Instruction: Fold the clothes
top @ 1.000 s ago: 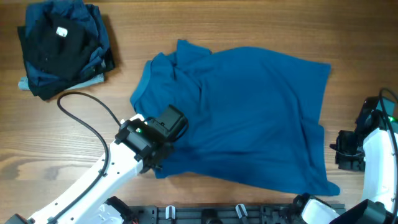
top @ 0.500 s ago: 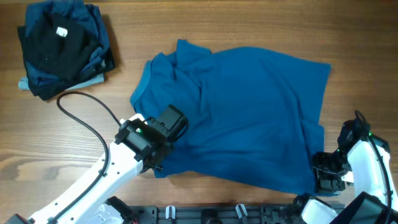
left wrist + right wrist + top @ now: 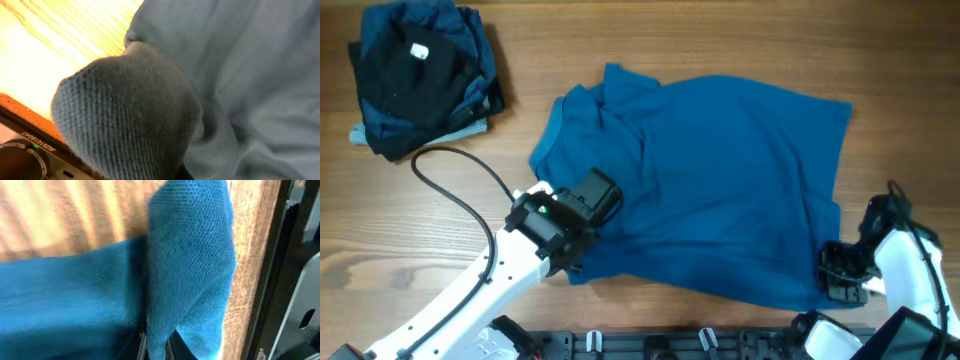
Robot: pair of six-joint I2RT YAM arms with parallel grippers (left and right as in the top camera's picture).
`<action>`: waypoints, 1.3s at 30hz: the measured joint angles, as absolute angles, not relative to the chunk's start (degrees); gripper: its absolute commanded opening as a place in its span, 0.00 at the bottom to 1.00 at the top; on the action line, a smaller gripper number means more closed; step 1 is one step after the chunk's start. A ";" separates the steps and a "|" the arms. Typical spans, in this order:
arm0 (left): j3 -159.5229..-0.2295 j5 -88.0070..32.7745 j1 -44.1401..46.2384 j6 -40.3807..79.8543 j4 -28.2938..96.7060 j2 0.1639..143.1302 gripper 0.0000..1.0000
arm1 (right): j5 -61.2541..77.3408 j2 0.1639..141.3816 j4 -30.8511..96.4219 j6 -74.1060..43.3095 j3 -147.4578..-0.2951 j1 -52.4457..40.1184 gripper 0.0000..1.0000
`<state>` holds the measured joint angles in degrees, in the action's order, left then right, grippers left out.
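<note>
The clothes, a blue polo shirt (image 3: 720, 180), lie spread over the middle of the wooden table, collar toward the left. My left gripper (image 3: 582, 252) sits at the shirt's near left edge and is shut on it. In the left wrist view a bunched fold of the shirt (image 3: 130, 110) covers the fingers. My right gripper (image 3: 835, 280) is at the shirt's near right corner. In the right wrist view that gripper (image 3: 156, 347) is shut on a raised fold of the shirt (image 3: 190, 255), pinched between the jaws.
A pile of dark garments (image 3: 420, 80), a black one with a white label on top, lies at the far left corner. A black cable (image 3: 460, 190) loops from the left arm. A black rail (image 3: 670, 345) runs along the near table edge.
My right gripper moved in from the table's right side to the shirt's near right corner and closed on it. The left arm and shirt stayed put.
</note>
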<state>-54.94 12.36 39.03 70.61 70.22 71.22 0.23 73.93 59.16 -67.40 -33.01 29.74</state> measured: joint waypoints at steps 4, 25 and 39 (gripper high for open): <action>-55.05 15.66 39.03 69.69 65.60 71.24 0.04 | 0.27 73.91 59.37 -67.40 -40.32 29.74 0.12; -55.27 23.94 35.44 65.17 56.55 71.24 0.04 | 4.47 73.89 57.34 -61.41 -30.37 29.74 0.83; -55.27 22.68 35.44 64.10 56.73 71.24 0.04 | 8.80 72.05 49.45 -66.24 -27.51 29.85 0.04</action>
<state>-55.27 22.68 35.44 64.10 56.73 71.24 8.80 72.05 49.45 -66.24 -27.51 29.85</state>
